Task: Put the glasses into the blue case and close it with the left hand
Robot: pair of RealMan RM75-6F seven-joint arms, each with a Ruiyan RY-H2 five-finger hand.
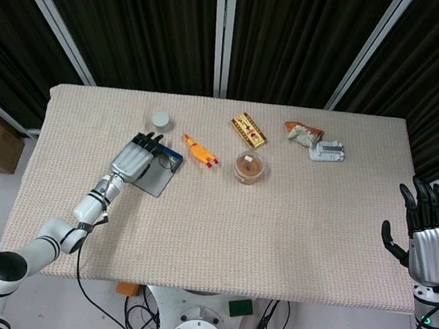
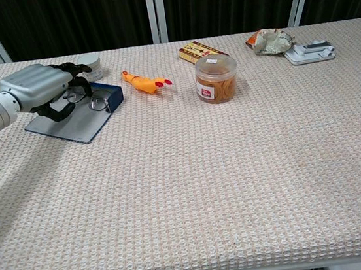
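Glasses [image 2: 90, 100] under left hand [image 2: 39, 83], chest view only

Table [image 2: 239, 187] is covered in a coarse woven cloth, beige, matt, visibly ribbed. Left hand [image 2: 39, 86] is shelled in brushed silver metal, with dark matt fingers [image 2: 67, 70]; right hand [image 1: 431, 246] is finished the same. Blue case [image 2: 101, 102] looks hard and smooth, its open lid grey and matt. Glasses [image 2: 91, 101] are thin-rimmed with clear lenses. Round jar [image 2: 216, 78] is clear glossy plastic. Rubber chicken [image 2: 144, 83] is smooth, orange, slightly shiny. Snack packet [image 2: 268, 40] is crinkled glossy foil.
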